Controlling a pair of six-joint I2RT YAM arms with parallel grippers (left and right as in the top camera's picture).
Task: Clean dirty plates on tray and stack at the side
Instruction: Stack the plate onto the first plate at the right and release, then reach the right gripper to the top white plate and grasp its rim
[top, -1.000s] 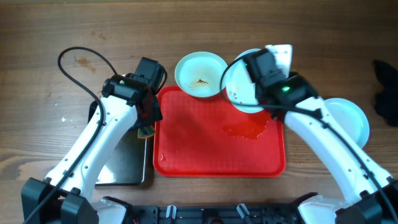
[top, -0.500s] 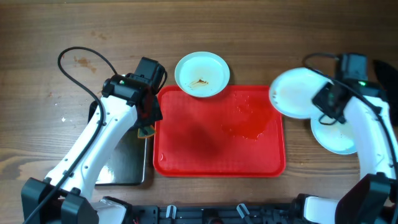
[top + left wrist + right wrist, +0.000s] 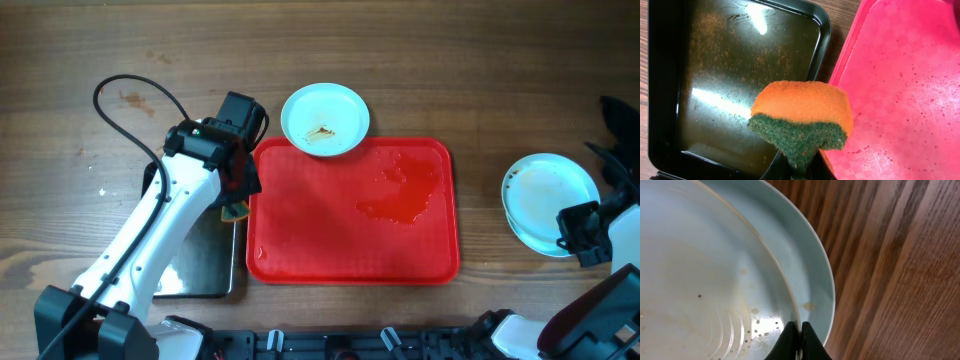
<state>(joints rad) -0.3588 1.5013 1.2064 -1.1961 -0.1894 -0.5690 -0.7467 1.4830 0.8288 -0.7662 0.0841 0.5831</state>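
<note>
Wood counter (image 3: 120, 60) is open on the far side and between the red tray (image 3: 300, 230) and the right-hand stack; black tray (image 3: 730, 75) lies just beside the red tray's left rim. Left arm reaches forward, left tool (image 3: 799, 167) clamped on an orange-and-green sponge (image 3: 802, 115) over that seam; right arm sits low at the right edge, right tool (image 3: 799, 340) pinched tight on the rim of the top plate (image 3: 700, 270), which lies on a second plate (image 3: 815, 275). Third plate (image 3: 324, 118), brown smear inside, overlaps the tray's far rim; top plate shows faint specks; wet patch (image 3: 405, 195) on the tray.
</note>
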